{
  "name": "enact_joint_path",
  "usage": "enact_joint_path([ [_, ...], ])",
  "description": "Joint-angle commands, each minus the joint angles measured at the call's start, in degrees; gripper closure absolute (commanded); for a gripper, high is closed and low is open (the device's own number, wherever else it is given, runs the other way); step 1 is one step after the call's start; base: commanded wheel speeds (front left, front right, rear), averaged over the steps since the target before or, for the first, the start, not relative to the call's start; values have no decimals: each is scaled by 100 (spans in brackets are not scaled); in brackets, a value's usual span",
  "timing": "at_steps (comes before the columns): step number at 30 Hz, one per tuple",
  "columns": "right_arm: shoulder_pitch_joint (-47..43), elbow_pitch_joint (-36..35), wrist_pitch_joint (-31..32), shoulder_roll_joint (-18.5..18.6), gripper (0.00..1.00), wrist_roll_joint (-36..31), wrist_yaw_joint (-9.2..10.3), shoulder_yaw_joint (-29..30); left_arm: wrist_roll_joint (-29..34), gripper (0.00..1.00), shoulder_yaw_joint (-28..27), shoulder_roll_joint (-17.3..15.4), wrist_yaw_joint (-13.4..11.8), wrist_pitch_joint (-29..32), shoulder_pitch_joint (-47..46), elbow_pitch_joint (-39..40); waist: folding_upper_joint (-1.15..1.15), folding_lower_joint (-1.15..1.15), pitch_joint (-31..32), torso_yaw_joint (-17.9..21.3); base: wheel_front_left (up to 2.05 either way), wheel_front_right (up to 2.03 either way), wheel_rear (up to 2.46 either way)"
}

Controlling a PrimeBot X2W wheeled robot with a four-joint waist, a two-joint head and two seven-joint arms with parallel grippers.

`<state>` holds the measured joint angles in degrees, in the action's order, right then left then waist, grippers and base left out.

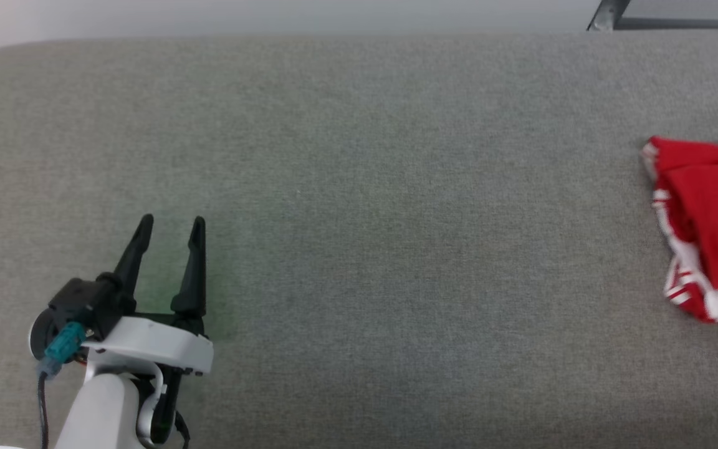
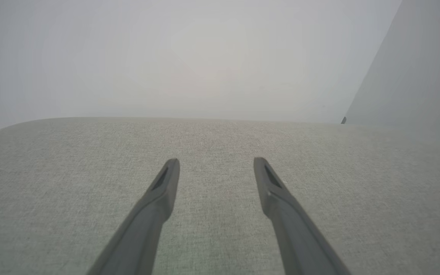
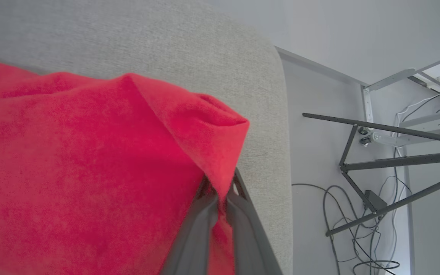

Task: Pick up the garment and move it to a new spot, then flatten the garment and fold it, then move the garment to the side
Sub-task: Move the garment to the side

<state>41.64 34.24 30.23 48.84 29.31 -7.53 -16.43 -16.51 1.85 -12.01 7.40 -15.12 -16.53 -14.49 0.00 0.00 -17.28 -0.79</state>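
Garment [image 1: 714, 218] lies bunched on the counter [image 1: 359, 187] by its right edge, about midway between front and back. Red body is uppermost, with white and striped trim along the side facing the counter's middle. No lettering shows.

Right pincer [image 3: 222, 187]: closed on a raised red fold of the garment [image 3: 90, 152], close to the right edge. The cloth rises to a peak above the fingers. Cannot tell how many layers are pinched.

Left pincer [image 1: 172, 219]: open and empty, above bare counter near the front-left corner, well apart from the garment. Its wrist view confirms spread fingers [image 2: 166, 183] with nothing between them.

Step in hand, judged: a single-pincer carry of the garment, either the first relocation or the final move aside. Cannot say which.

To do it well:
- Lift until the trailing cloth clears the counter, otherwise drag will pull the fold out of the grip.
- Travel slowly, as the grip is on a narrow fold.
- Move toward the counter's middle, not over the right edge, where a slip would drop the garment to the floor.
- Keep the left pincer parked clear of the path.
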Motion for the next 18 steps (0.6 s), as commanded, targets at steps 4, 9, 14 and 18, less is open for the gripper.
enact_joint_path([
  [4, 180, 152, -231, 243, 100, -378, 9, 86, 46, 0, -4, -28, 16, 4, -118, 54, 0, 0, -220, 122, 0, 0, 0],
  [9, 352, 521, -575, 428, 100, -797, 9, 291, 59, 0, 25, -63, 16, 4, -190, 91, 0, 0, -405, 158, 0, 0, 0],
  [14, 521, 981, -836, 282, 100, -1138, 9, 613, 49, 0, 65, -100, 16, 4, -258, 110, 0, 0, -563, 162, 0, 0, 0],
  [18, 646, 1279, -1006, 31, 100, -1314, 9, 817, 45, 0, 121, -121, 16, 5, -349, 91, 0, 0, -645, 145, 0, 0, 0],
])
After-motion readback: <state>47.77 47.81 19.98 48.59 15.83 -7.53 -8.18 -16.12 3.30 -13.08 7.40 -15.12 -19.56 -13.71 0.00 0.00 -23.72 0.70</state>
